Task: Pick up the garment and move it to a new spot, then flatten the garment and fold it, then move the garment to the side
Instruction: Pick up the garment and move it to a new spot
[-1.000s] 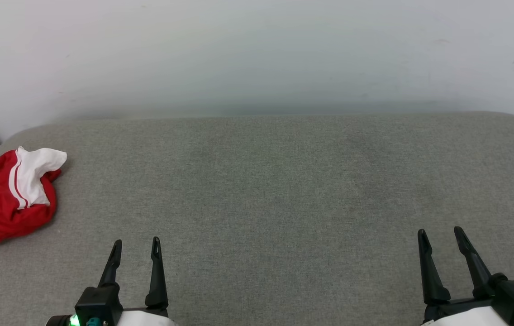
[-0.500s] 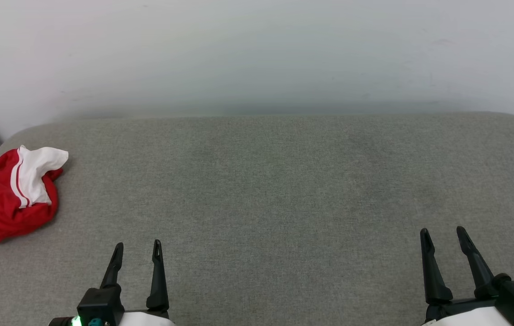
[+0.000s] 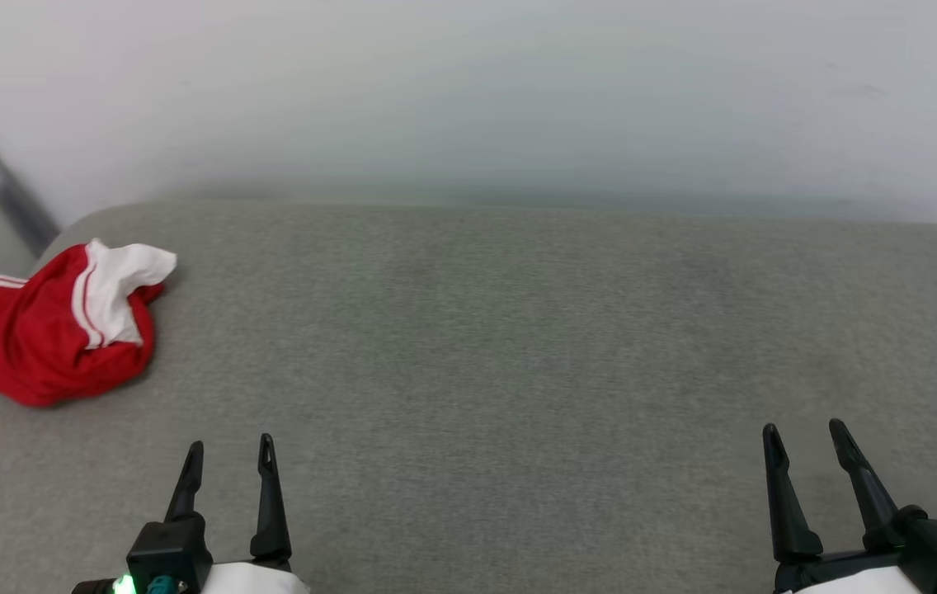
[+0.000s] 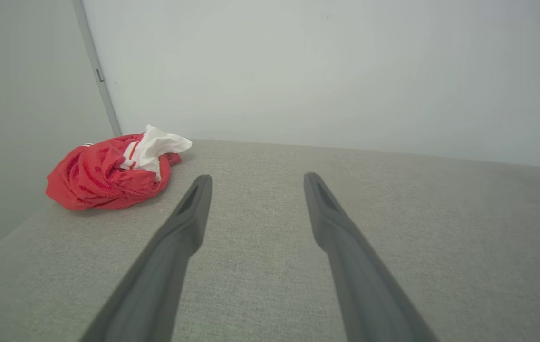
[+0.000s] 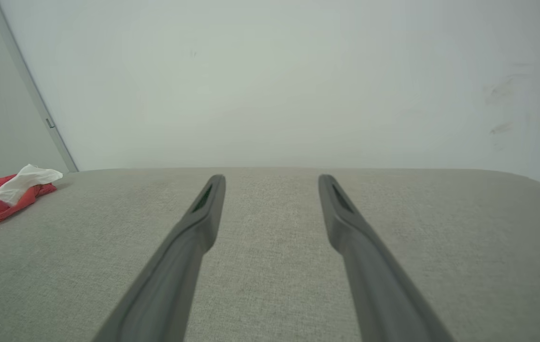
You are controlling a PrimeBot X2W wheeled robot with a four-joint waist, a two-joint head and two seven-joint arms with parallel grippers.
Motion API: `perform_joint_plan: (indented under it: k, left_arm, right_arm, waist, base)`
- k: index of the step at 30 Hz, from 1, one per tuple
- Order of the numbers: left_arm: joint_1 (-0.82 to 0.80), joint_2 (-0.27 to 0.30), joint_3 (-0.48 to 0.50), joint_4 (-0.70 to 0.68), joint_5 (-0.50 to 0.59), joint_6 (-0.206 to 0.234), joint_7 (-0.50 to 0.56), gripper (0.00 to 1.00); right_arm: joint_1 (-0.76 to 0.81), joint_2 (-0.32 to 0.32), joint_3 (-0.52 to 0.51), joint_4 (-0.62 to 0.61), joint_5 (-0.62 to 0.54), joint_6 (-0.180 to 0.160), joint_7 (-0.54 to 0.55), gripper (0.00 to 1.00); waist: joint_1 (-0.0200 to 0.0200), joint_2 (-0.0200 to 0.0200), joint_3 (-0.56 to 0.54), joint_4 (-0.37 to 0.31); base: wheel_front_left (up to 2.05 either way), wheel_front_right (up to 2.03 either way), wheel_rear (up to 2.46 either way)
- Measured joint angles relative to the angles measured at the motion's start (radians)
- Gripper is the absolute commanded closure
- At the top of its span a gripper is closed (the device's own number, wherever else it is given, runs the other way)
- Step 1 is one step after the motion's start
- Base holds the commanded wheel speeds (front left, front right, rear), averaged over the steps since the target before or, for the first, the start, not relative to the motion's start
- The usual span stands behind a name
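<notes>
We work over a broad padded surface covered in grey woven cloth. Its weave is fine and slightly flecked, its top is flat, and its far corner at ten o'clock is softly rounded. Behind it, at twelve o'clock, stands a smooth, matte pale wall, and a thin grey metal rail runs slantwise down it at ten o'clock. Our left gripper sits at seven o'clock in the head view and our right gripper at five o'clock. Each has two long, dark, tapering fingers of matte plastic that narrow to rounded tips with a slot near the end. Both pairs are spread wide with bare cloth showing between them, and they grip nothing and touch nothing. The garment lies at nine to ten o'clock on the surface, close to its left edge and the rounded corner, and well apart from both grippers. From our left gripper it sits at about eleven o'clock. It is a crumpled, rounded heap of thin, slightly shiny red jersey, full of soft creases. A white piece is bunched on top toward the wall, crossed by a narrow red stripe. At the heap's outer left edge we see red-and-white striped trim.
</notes>
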Motion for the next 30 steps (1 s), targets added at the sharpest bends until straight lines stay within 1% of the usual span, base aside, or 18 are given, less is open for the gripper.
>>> perform_joint_plan:
  k: [5, 11, 17, 23, 27, 30]
  left_arm:
    - [0.001, 0.0, 0.014, -0.009, -0.012, 0.014, 0.0, 0.0]
    - [0.0, 0.0, 0.034, -0.017, -0.024, 0.017, 0.0, 0.0]
    - [0.0, 0.0, 0.069, -0.018, -0.065, 0.027, 0.0, 0.0]
    - [0.001, 0.0, 0.087, -0.024, -0.066, 0.031, 0.0, 0.0]
    - [0.009, 0.0, 0.089, -0.027, -0.083, 0.041, 0.0, 0.0]
    - [0.018, 0.0, 0.088, -0.028, -0.084, 0.049, 0.0, 0.0]
  right_arm:
    - [0.005, 0.0, 0.003, -0.006, -0.012, 0.0, 0.0, 0.0]
    - [0.005, 0.0, 0.004, -0.015, -0.023, 0.0, 0.0, 0.0]
    - [0.005, 0.0, 0.015, -0.015, -0.029, 0.0, 0.0, 0.0]
    - [0.006, 0.0, 0.026, -0.015, -0.041, 0.0, 0.0, 0.0]
    - [0.006, 0.0, 0.031, -0.013, -0.051, 0.0, 0.0, 0.0]
    - [0.005, 0.0, 0.036, -0.012, -0.052, 0.0, 0.0, 0.0]
  waist:
    - [0.0, 0.0, -0.001, 0.065]
    - [-0.0001, 0.0, 0.005, 0.155]
    - [-0.0002, 0.0, 0.01, 0.242]
    - [-0.0002, 0.0, 0.014, 0.325]
    - [-0.0002, 0.0, 0.018, 0.37]
    - [-0.0003, 0.0, 0.022, 0.392]
  base:
    - [0.0, 0.0, 0.0]
    - [0.0, 0.0, 0.0]
    - [0.0, 0.0, 0.0]
    - [0.0, 0.0, 0.0]
    - [0.0, 0.0, 0.0]
    - [0.0, 0.0, 0.0]
